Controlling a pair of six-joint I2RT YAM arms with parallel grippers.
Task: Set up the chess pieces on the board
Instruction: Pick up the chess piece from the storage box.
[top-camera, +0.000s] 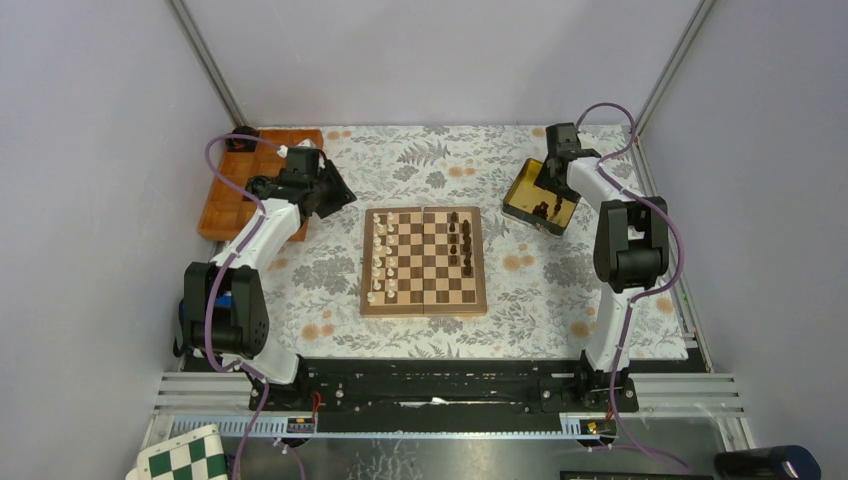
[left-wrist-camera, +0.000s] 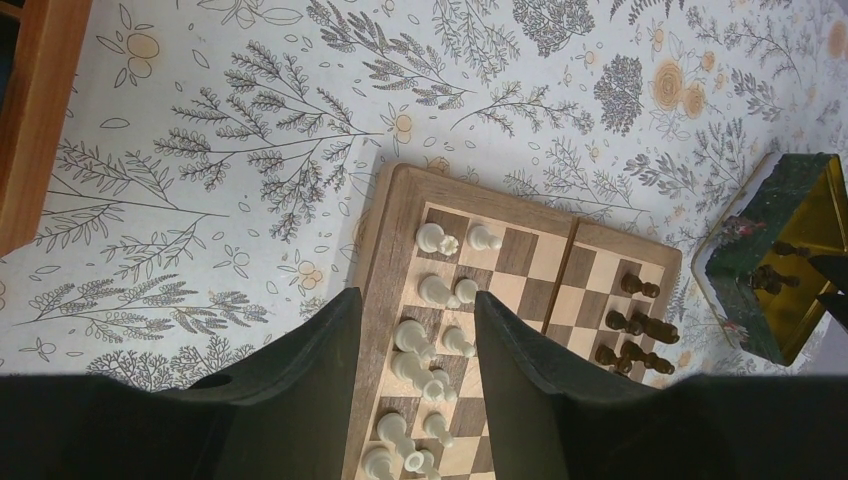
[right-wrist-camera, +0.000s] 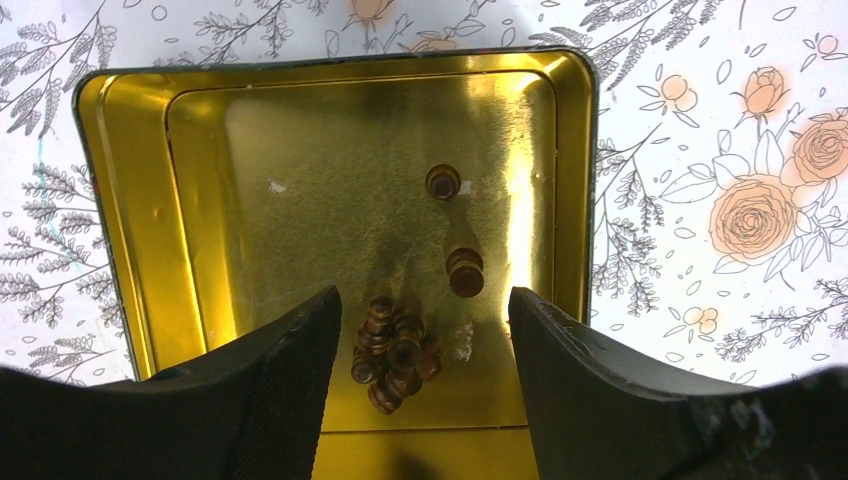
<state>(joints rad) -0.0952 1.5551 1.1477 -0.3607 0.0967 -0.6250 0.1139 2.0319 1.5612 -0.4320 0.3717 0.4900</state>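
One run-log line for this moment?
right gripper open over dark pieces in gold tin | left gripper open, empty, near board

Even, bright overhead light is seen in the top view, and only faint, short shadows are cast beside the chessboard (top-camera: 424, 272). In the right wrist view, strong glare is thrown off the gold tin (right-wrist-camera: 120, 200), and the dark brown chess pieces (right-wrist-camera: 395, 350) inside are rendered slightly soft. In the left wrist view, the fingers (left-wrist-camera: 300, 400) are shown near-black and blurred, while the tablecloth (left-wrist-camera: 200, 150) print is rendered sharp.
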